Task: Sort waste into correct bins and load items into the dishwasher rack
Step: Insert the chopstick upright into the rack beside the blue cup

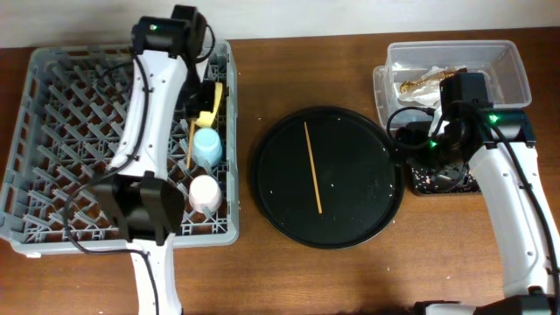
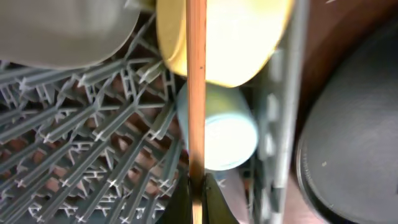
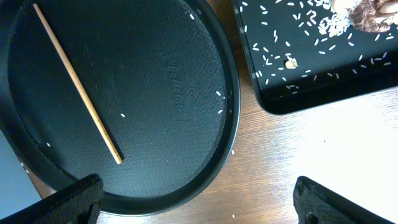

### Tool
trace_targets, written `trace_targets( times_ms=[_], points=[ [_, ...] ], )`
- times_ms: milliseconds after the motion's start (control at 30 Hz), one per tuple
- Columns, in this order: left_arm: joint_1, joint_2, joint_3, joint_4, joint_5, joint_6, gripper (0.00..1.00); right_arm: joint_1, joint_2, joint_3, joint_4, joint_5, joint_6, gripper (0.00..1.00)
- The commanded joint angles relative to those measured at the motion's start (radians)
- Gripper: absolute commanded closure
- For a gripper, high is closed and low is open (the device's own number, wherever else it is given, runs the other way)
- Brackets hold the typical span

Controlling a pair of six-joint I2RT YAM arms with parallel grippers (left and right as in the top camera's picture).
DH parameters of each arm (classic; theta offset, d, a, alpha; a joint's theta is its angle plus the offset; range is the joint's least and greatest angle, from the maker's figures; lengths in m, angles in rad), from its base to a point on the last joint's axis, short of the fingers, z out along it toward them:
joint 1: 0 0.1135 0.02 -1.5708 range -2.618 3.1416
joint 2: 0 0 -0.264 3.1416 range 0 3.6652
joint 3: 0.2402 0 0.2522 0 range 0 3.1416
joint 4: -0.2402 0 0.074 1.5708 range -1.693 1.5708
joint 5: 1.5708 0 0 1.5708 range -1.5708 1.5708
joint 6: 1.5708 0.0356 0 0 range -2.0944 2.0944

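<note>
We find the left gripper (image 2: 198, 202) pinched narrowly on the first chopstick (image 2: 196, 93), which runs straight up the left wrist view above the dishwasher rack (image 2: 81, 155). Behind the stick (we cannot tell whether anything touches it) the light-blue cup (image 2: 227, 134) stands mouth down, with the yellow bowl (image 2: 242, 37) just beyond it. Both sit in the rack's right-hand column against its wall. From overhead, the white cup (image 1: 206, 194) sits in that same column, nearer the robot's base.

The second chopstick (image 1: 312, 166) lies alone on the round black tray (image 1: 359, 184), between rack and bins. The right gripper (image 3: 199, 205) is spread wide with nothing between its fingers, above the table where the round tray's rim nears the shallow black tray (image 3: 323, 74). That tray holds scattered white grains and brown food scraps (image 3: 373, 15). Beyond it, the clear tub (image 1: 503, 66) holds the napkin and wrapper (image 1: 424, 81).
</note>
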Motion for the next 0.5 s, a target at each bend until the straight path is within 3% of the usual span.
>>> trace_targets(
  times_ms=[0, 267, 300, 367, 400, 467],
  points=[
    [0.064, -0.145, -0.128, -0.006, -0.013, 0.027, 0.99, -0.004, -0.012, 0.015, 0.000, 0.009, -0.002, 0.02],
    [0.096, -0.155, -0.358, 0.183, -0.080, 0.027, 0.99, -0.004, -0.012, 0.015, 0.000, 0.009, -0.002, 0.01],
    [0.096, -0.154, -0.365, 0.191, -0.080, 0.027, 0.90, -0.004, -0.012, 0.015, 0.000, 0.009, -0.002, 0.02],
    [0.096, -0.154, -0.367, 0.201, -0.085, 0.027, 0.43, -0.004, -0.013, 0.015, 0.000, 0.009, -0.002, 0.01],
    [0.096, -0.154, -0.367, 0.201, -0.097, 0.027, 0.36, -0.004, -0.013, 0.015, 0.000, 0.009, -0.002, 0.02],
    [0.096, -0.154, -0.367, 0.198, -0.103, 0.027, 0.34, -0.004, -0.012, 0.015, 0.000, 0.009, -0.002, 0.01]
  ],
)
